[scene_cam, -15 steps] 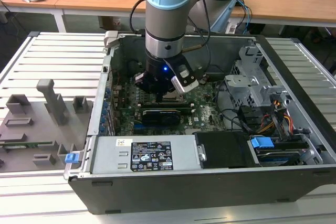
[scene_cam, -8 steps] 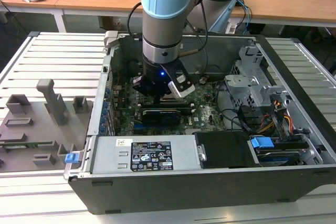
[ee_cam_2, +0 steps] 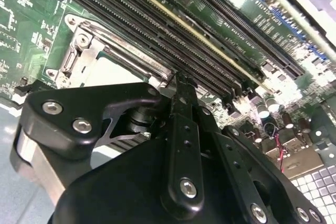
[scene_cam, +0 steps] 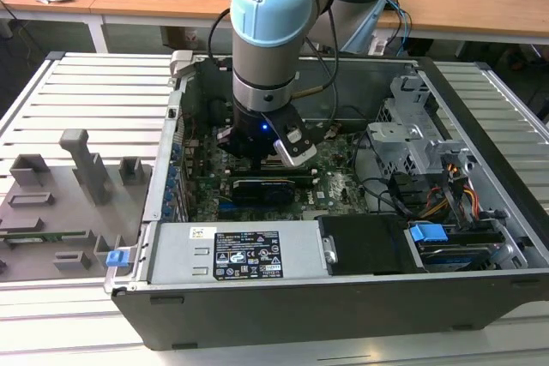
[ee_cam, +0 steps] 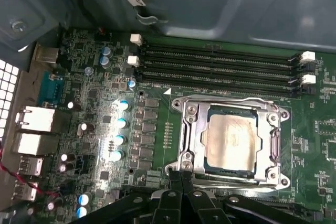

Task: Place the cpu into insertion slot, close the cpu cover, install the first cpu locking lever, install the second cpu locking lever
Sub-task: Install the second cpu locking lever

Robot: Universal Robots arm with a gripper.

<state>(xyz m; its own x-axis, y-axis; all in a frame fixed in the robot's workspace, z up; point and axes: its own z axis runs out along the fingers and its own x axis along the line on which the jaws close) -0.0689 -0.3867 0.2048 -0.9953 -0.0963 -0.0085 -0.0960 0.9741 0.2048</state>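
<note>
In the exterior view, the gripper [scene_cam: 273, 153] is seen at center frame, lowered into the case [scene_cam: 360, 297]. In the first wrist view, the cpu [ee_cam: 231, 139] is seated right of center, framed by the cpu cover [ee_cam: 273, 145]; the fingers [ee_cam: 181, 195] appear pressed together, empty. The levers judged pending; 1 must be hooked.
</note>
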